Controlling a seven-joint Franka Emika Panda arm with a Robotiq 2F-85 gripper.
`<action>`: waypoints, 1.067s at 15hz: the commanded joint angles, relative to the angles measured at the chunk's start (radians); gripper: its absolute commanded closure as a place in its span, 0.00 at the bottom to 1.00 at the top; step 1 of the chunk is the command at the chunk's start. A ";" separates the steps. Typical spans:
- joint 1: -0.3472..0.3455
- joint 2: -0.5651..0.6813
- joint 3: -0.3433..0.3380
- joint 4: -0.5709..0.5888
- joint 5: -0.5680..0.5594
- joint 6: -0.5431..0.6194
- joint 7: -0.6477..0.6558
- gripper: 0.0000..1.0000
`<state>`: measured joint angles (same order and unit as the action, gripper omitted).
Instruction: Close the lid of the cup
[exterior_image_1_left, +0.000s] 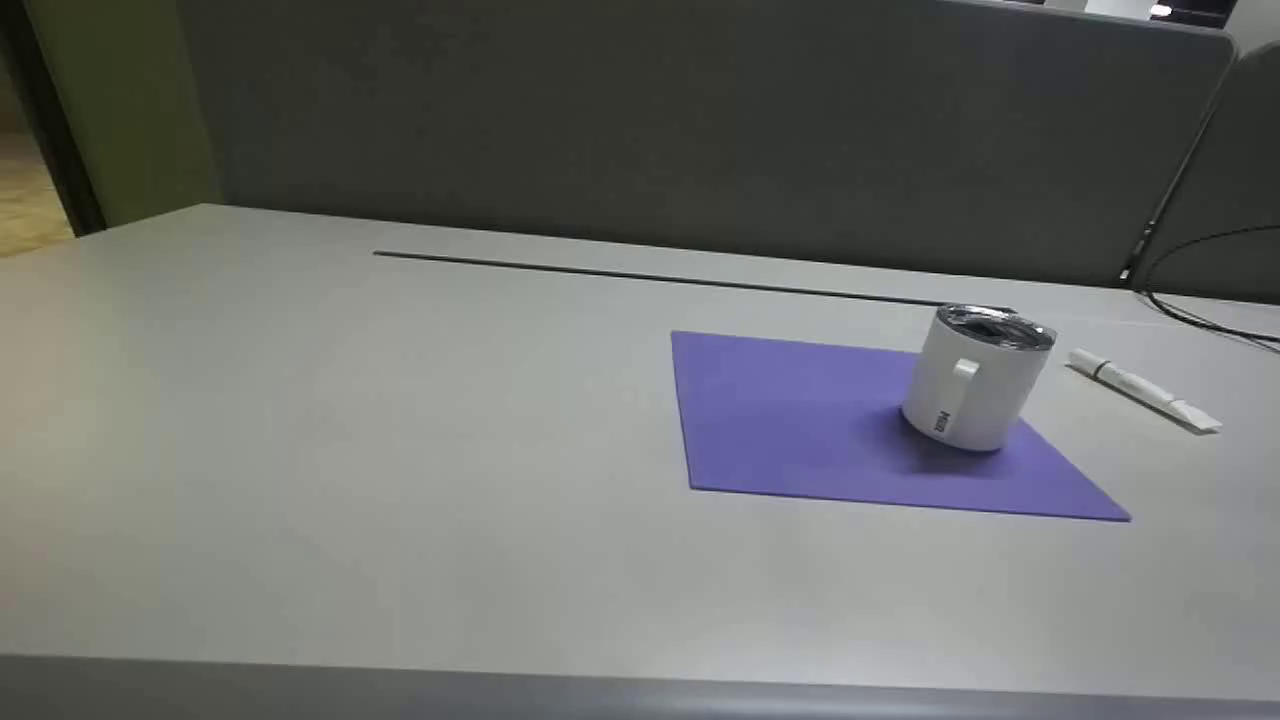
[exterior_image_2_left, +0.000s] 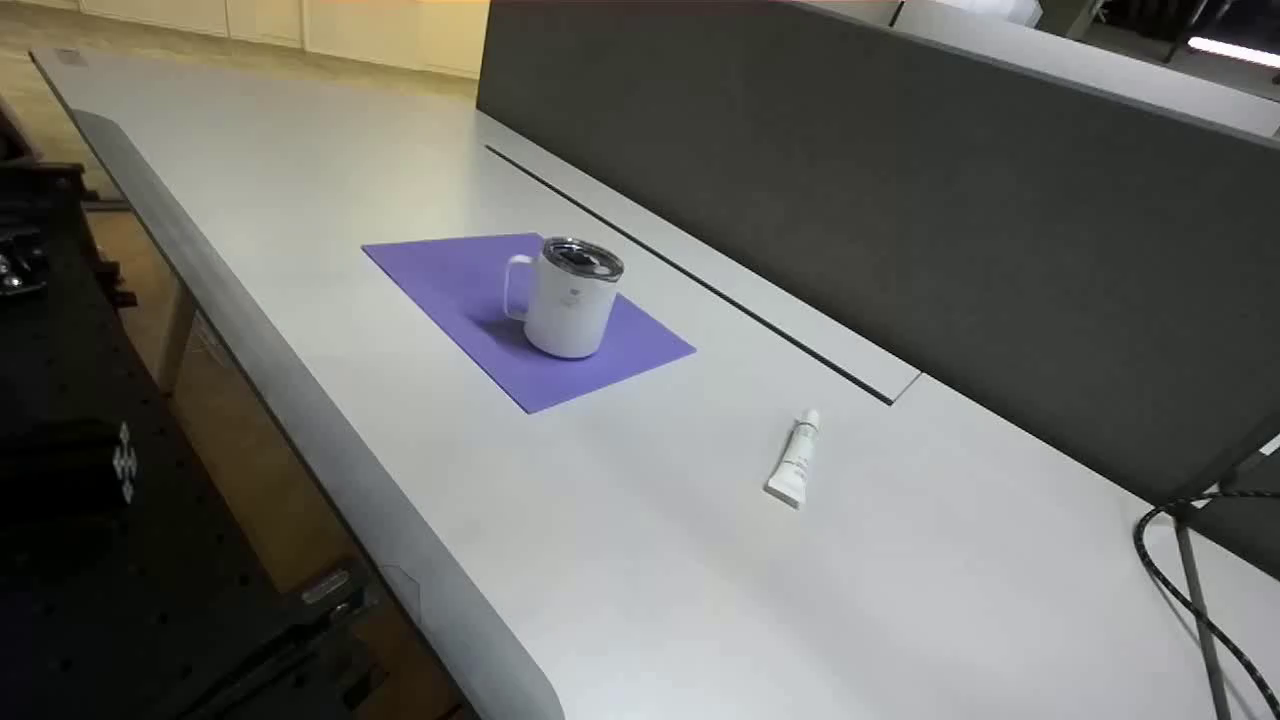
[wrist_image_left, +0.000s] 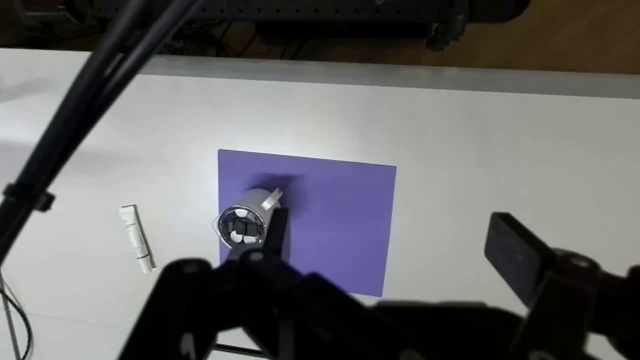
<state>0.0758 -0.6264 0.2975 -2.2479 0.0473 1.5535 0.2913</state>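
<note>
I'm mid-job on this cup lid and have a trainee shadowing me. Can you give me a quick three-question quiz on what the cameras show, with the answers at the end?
1. Multiple choice: how is the lid placed relative to the white cup? A) on top of it; B) beside it; C) underneath it.

2. Look at the gripper in the wrist view. True or false: it is clamped shut on the cup.

3. Fill the gap with on or off: in both exterior views, the white tube lies ____ the purple mat.

Key: 1: A. 2: False, it stands open. 3: off.
</note>
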 joint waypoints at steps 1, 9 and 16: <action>0.019 0.006 -0.013 0.003 -0.008 -0.001 0.009 0.00; 0.019 0.004 -0.013 0.004 -0.008 0.000 0.009 0.00; -0.106 0.035 -0.167 -0.179 -0.068 0.411 0.002 0.25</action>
<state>0.0162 -0.6202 0.1838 -2.3641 0.0136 1.8229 0.2889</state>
